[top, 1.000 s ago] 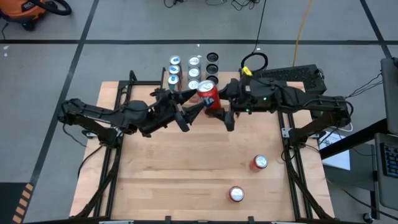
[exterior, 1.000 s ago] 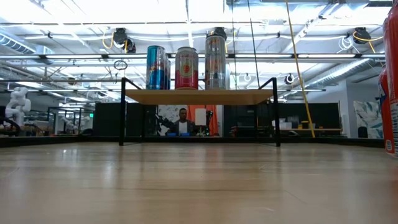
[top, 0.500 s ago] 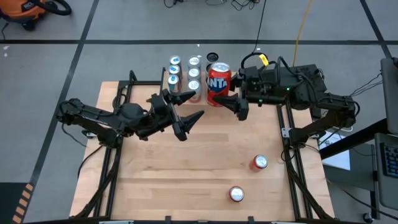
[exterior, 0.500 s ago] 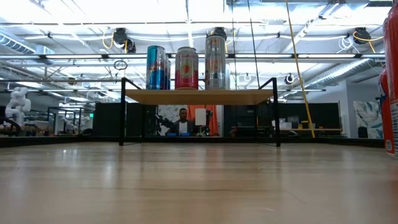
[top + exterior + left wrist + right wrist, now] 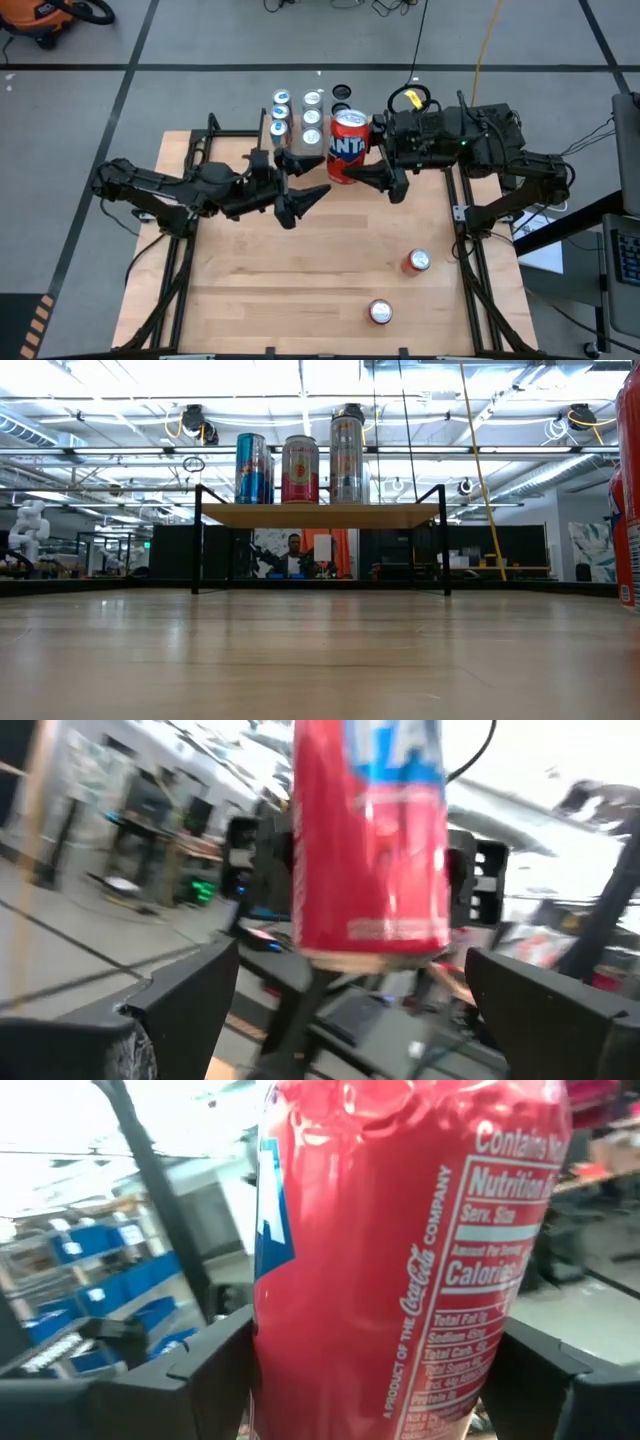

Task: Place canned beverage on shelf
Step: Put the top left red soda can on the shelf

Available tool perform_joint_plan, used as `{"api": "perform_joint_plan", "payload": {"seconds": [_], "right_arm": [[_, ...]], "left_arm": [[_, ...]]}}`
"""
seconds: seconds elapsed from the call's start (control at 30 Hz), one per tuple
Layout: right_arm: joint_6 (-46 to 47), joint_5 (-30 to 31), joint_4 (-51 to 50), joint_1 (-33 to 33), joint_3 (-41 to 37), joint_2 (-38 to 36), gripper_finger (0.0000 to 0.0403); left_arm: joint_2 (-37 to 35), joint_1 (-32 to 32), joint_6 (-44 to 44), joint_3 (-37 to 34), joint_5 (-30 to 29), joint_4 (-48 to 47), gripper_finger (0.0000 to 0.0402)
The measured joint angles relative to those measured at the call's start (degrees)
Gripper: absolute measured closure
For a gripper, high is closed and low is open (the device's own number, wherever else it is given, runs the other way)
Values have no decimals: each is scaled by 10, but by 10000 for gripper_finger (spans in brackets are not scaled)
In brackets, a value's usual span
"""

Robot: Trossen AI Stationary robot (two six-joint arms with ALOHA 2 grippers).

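The right hand [image 5: 362, 176] grips a red can [image 5: 348, 147], holding it upright in the air at about 12 o'clock over the bench [image 5: 320, 290], just in front of the shelf [image 5: 320, 514]. On the shelf stand several cans [image 5: 299, 469]. The left hand [image 5: 300, 188] sits just to the 8 o'clock side of the red can, fingers spread wide and holding nothing. Two more red cans [image 5: 418, 262] stand near 4 o'clock on the bench.
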Motion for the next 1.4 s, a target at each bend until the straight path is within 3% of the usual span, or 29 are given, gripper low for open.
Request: {"api": "perform_joint_plan", "payload": {"seconds": [0.37, 0.8, 1.03, 1.4], "right_arm": [[-8, -31, 7, 0, 0, 26, 112], [-9, -27, 8, 0, 0, 30, 112], [-23, -22, -19, 0, 0, 30, 112], [-27, -11, -28, 0, 0, 39, 112]], "left_arm": [[0, 40, -29, 0, 128, 16, 11], [0, 46, -52, 0, 139, -30, 11], [0, 50, -52, 0, 117, -34, 11], [16, 62, -79, 0, 144, -36, 11]]}}
